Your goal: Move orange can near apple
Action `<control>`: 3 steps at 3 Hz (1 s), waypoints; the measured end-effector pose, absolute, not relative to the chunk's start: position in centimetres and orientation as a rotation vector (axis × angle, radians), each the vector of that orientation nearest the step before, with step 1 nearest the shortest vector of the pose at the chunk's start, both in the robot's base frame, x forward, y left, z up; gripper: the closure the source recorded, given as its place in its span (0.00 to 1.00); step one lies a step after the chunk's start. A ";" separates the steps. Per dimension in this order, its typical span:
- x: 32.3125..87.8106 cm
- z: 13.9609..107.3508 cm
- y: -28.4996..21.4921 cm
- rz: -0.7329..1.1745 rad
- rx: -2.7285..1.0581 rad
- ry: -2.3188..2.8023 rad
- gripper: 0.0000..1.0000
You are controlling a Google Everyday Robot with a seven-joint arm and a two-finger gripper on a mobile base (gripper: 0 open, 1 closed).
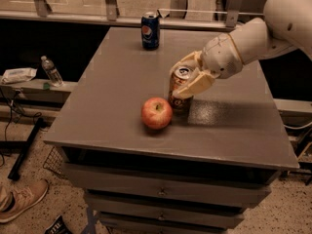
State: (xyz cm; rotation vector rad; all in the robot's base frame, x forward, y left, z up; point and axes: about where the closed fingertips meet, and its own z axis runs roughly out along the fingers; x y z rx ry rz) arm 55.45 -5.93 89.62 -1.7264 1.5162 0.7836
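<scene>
Noted orange can point(176, 85), copper-brown with silver top, upright just beside apple point(157, 113), at its 2 o'clock; found between opening fingers of gripper point(180, 80) entering from 3 o'clock; recorded apple red, yellowish patch, dimple upward.

The arm point(253, 38) is smooth off-white plastic. A large rounded shell by the counter's point(122, 82) back right corner narrows through a cylindrical segment to a bulbous wrist. The gripper point(176, 81), over the counter's middle, has two cream, tapered, flat fingers point(195, 84) opening around the orange can point(180, 104).
</scene>
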 end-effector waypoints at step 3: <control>55.2 90.1 -5.8 0.726 -1.803 1.540 0.00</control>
